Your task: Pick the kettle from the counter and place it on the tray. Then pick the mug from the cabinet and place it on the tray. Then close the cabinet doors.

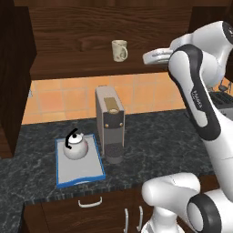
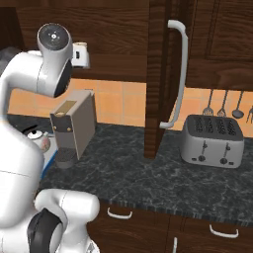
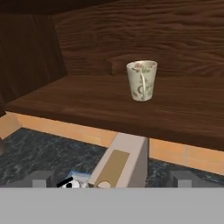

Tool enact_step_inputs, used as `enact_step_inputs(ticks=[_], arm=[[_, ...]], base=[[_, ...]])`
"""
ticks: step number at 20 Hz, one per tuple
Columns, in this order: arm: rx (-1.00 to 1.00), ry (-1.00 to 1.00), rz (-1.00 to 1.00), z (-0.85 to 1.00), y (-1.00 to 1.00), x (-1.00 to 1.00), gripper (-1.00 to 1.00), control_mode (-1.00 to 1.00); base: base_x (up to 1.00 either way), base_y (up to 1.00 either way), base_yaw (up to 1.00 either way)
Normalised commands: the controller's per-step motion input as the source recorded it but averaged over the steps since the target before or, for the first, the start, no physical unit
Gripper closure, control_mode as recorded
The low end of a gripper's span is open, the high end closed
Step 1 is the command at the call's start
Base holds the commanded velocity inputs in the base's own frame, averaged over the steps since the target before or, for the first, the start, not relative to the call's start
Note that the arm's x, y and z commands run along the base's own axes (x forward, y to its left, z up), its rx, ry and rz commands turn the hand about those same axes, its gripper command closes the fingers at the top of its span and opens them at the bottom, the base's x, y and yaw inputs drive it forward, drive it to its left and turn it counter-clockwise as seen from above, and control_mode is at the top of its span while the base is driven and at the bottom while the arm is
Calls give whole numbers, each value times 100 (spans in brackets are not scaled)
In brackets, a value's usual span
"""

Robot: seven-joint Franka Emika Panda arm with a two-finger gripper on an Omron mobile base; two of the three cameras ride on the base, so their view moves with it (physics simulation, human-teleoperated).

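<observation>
The white kettle [image 1: 75, 146] with its black handle sits on the blue-rimmed grey tray [image 1: 81, 175] on the dark counter [image 1: 164, 136]. The cream mug [image 1: 119, 50] stands upright on the shelf of the open cabinet [image 1: 68, 63]. My gripper [image 1: 148, 57] hovers to the right of the mug at shelf height, apart from it. In the hand view the mug [image 3: 141, 81] stands ahead, handle facing me, and the gripper [image 3: 112, 179] is open with its fingertips [image 3: 41, 178] wide apart and nothing between them. Part of the kettle [image 3: 70, 183] peeks in low in that view.
A tall grey coffee machine [image 1: 110, 123] stands right beside the tray, below the mug. The right cabinet door [image 2: 157, 74] hangs open with its silver bar handle [image 2: 181, 74]; the left door [image 1: 13, 68] is open too. A silver toaster [image 2: 212, 141] sits at the counter's right.
</observation>
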Motion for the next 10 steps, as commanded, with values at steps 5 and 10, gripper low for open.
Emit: enact_step_inputs(ticks=[5,10], arm=[[0,0,5,-2,2,66,-100,-100],[0,0,2,-3,17,48,-100,-100]], base=[[0,0,0],[0,0,0]])
